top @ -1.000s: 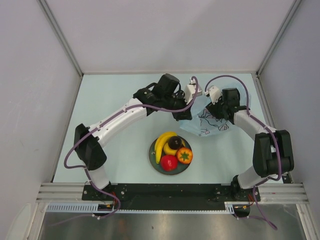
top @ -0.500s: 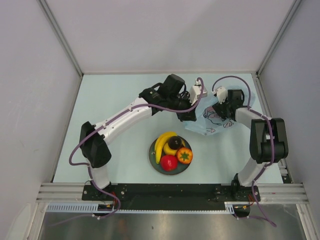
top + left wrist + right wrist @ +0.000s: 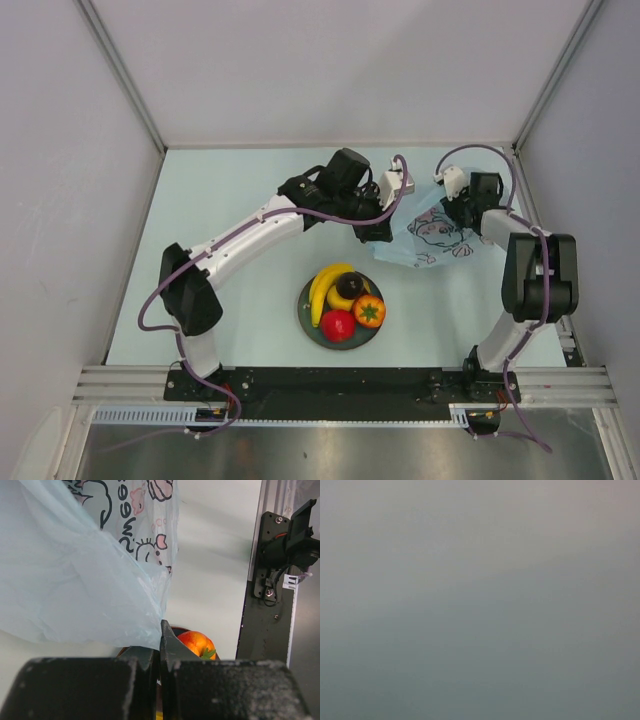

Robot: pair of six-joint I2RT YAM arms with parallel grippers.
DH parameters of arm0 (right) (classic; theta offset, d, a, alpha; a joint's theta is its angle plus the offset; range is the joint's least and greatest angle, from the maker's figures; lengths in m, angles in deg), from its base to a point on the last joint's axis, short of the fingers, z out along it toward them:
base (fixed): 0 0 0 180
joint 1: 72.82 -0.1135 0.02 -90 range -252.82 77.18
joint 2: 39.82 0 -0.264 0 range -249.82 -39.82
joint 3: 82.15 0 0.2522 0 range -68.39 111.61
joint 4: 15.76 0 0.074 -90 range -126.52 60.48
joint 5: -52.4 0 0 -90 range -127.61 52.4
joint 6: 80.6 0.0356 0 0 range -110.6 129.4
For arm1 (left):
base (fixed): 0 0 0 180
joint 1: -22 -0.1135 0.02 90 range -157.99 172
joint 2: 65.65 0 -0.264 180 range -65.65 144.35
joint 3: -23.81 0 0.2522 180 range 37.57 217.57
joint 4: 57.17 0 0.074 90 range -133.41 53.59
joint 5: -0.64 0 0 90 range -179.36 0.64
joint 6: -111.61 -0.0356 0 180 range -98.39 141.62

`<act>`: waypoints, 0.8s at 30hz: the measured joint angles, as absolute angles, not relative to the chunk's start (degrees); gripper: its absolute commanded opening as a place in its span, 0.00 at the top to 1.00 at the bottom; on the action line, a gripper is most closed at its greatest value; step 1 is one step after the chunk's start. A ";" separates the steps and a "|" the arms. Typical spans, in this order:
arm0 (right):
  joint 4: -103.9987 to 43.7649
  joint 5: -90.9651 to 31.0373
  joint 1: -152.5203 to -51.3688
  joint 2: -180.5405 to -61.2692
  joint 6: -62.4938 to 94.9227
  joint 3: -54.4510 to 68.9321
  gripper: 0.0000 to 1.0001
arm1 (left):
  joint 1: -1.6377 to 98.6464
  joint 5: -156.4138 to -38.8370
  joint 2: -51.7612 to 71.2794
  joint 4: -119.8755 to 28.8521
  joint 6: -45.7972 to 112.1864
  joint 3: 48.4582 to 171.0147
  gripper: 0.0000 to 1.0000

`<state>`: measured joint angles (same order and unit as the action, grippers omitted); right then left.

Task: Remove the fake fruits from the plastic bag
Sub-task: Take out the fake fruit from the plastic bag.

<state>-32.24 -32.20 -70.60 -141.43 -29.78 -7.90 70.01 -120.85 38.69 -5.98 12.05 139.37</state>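
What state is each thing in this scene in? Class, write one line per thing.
plastic bag, edge pinched in the left hand, no fruit visible inside
left hand, shut on the plastic bag
right hand, at the bag's right edge, open or shut unclear
fake fruits, piled on the plate, outside the bag
plate, loaded with five fruits

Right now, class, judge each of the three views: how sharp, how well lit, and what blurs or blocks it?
Top external: evenly lit and sharp, soft shadows, the plastic bag and fake fruits on the plate clear. Left wrist: the left claw, close to the lens, is dark and blurred; the bag's print is readable. Right wrist: a blank grey blur, nothing readable.
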 measured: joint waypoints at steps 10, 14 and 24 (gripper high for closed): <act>-39.32 -24.20 -70.38 -132.22 -25.21 -7.18 0.85 | 70.01 -120.46 39.08 -6.00 12.05 139.37 1.00; -45.88 -19.37 -70.12 -128.60 -25.10 -7.18 0.84 | 70.01 -119.32 39.41 -6.00 11.90 139.37 1.00; -64.61 -7.65 -72.13 -103.66 -26.30 -6.83 0.81 | 69.25 -116.94 43.32 -5.85 11.29 144.02 0.58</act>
<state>-64.61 -7.65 -72.13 -103.66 -26.30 -6.83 69.25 -116.94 43.32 -5.85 11.29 144.02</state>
